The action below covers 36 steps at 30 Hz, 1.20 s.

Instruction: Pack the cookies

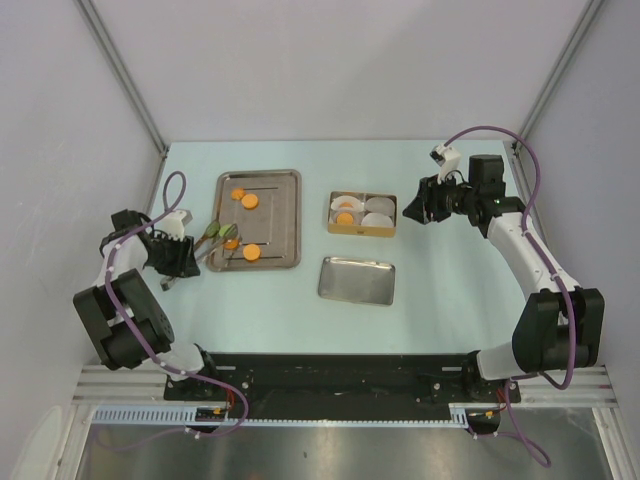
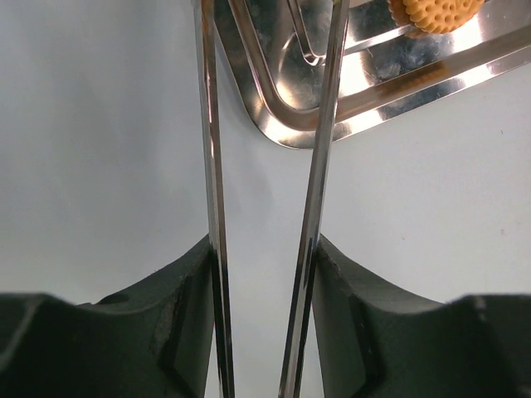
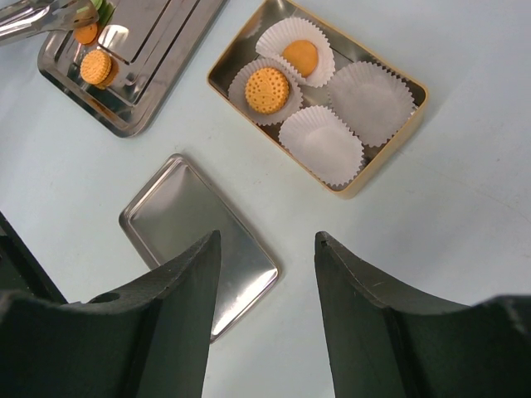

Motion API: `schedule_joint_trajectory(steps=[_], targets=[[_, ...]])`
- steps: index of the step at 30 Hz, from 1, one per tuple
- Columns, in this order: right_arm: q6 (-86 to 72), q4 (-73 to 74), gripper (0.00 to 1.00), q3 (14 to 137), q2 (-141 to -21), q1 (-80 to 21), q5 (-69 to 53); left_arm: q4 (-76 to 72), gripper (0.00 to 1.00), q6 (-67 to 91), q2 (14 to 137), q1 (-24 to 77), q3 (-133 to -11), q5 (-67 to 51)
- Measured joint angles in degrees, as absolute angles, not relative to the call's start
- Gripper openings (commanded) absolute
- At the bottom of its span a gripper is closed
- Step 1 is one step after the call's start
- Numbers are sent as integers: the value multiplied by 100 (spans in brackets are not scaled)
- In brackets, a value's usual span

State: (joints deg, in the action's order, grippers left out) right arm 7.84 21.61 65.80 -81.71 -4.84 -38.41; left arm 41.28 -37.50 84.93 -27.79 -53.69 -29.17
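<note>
As it stands, left gripper (image 1: 192, 258) (image 2: 264, 249): at the table's left side, fingers pinching the two steel blades of the tongs near their rear end.
Tongs (image 1: 210, 243) (image 2: 211, 166) (image 3: 33, 21): blades a little apart in the left wrist view, reaching over the tray's left rim.
Right gripper (image 1: 408, 208) (image 3: 267, 240): just right of the box, fingers spread, nothing between them.
Table (image 1: 450, 290): pale surface carrying all the items.
Tray (image 1: 280, 215) (image 2: 282, 83) (image 3: 141, 50): large, steel, left of centre.
Cookies (image 1: 250, 201): four orange ones on the tray, two near its far left corner and two near its near left corner; one of these shows at the top edge of the left wrist view (image 2: 436, 12) with a dotted face.
Green cookie: at the tray's left rim by the tong tips (image 1: 216, 230); contact with the tips cannot be told.
Box (image 1: 396, 212) (image 3: 386, 153): gold-walled, right of the tray, holding four liners in two rows.
Liners (image 1: 378, 206) (image 3: 372, 91): white, pleated; the two on the box's left side each hold one orange cookie, one dotted face up (image 3: 267, 89) and one smooth (image 3: 299, 55); the two on the right side hold nothing.
Small tray (image 1: 357, 280) (image 3: 178, 211): flat, steel, near side of the box, apart from it.
</note>
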Motion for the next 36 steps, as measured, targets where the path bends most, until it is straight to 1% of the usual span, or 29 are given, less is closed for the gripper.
schedule_joint_trajectory(steps=[9,19,30,33,36], targets=[[786,2161,54,6580,-8176,-484,-3841,4130,41,-3745,8591,-2790,-5369,-2936],[786,2163,53,6580,-8176,-484,-3841,4128,40,-3745,8521,-2794,-5369,-3096],[786,2163,54,6580,-8176,-484,-3841,4357,40,-3651,8003,-2777,-5701,-3717],[784,2161,54,6580,-8176,-484,-3839,4397,40,-3535,7843,-2641,-5817,-3820],[786,2161,53,6580,-8176,-484,-3837,4351,40,-3345,7660,-2250,-5865,-3815]])
